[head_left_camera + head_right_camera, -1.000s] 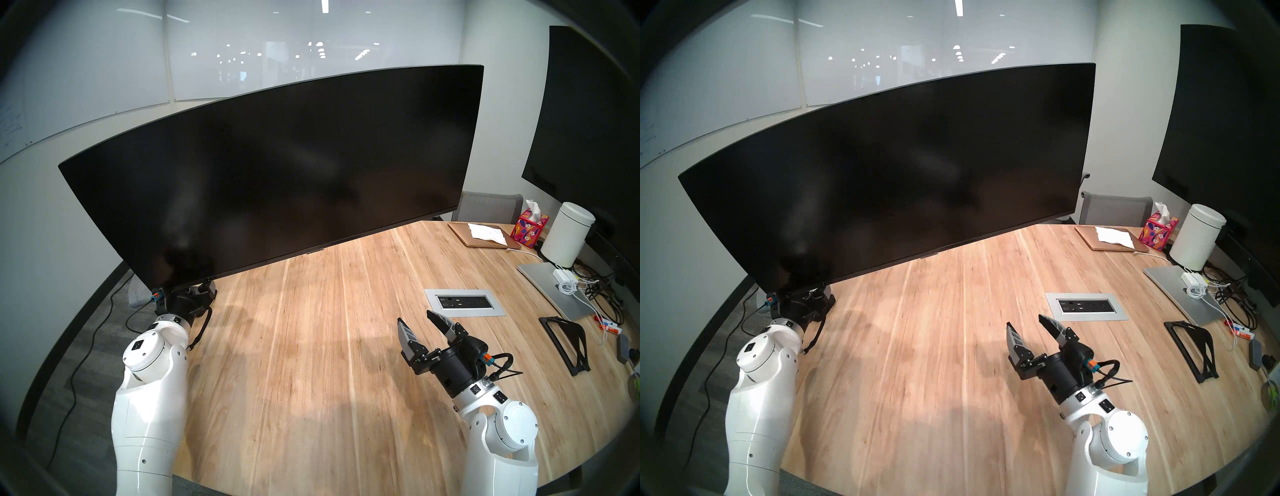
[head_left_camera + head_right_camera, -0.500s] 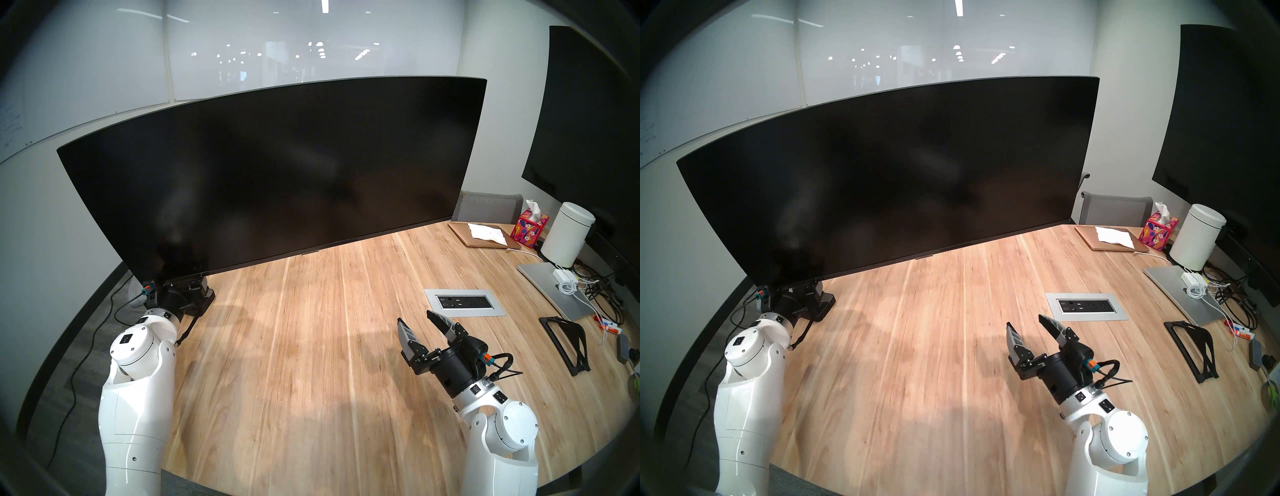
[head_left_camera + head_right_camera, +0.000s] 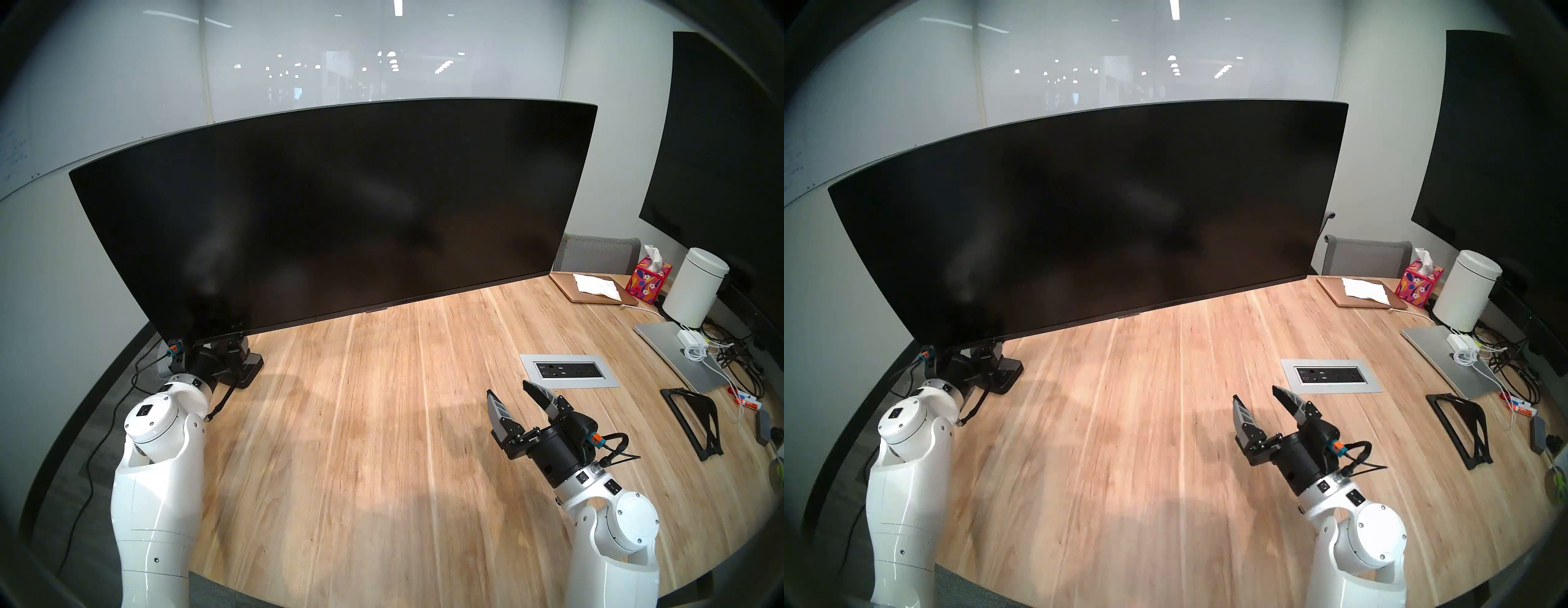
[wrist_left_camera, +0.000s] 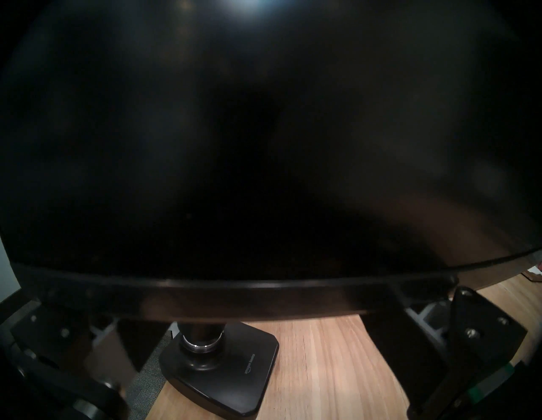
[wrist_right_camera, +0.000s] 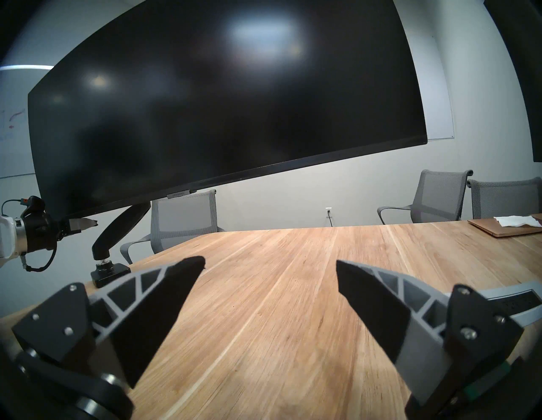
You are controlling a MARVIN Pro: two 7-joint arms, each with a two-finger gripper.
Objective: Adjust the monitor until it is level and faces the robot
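Left end effector (image 3: 220,342): at the monitor's lower left corner, near the counter's far left edge. Fingertips hidden under the bezel in the head views; the right wrist view shows one finger (image 5: 83,223) level just beneath the bottom edge. It is fully open, not gripping the bezel; whether it meets it cannot be told.

Right end effector (image 3: 511,392): fingers spread wide, holding nothing, above the counter (image 3: 382,424) toward its near right side.

Monitor (image 3: 339,212): dark screen, along the far left edge, right end higher than left. Its arm (image 5: 123,224) is mostly hidden behind the panel in the head views, but the clamp base shows below it.

Socket tray (image 3: 568,370): set into the counter right of centre; ports too small to read.

Tissue box (image 3: 647,282): far right corner, one tissue standing out of it.

Canister (image 3: 695,293): white, beside the box; contents hidden.

Second screen (image 3: 721,140): cut off at the right rim.
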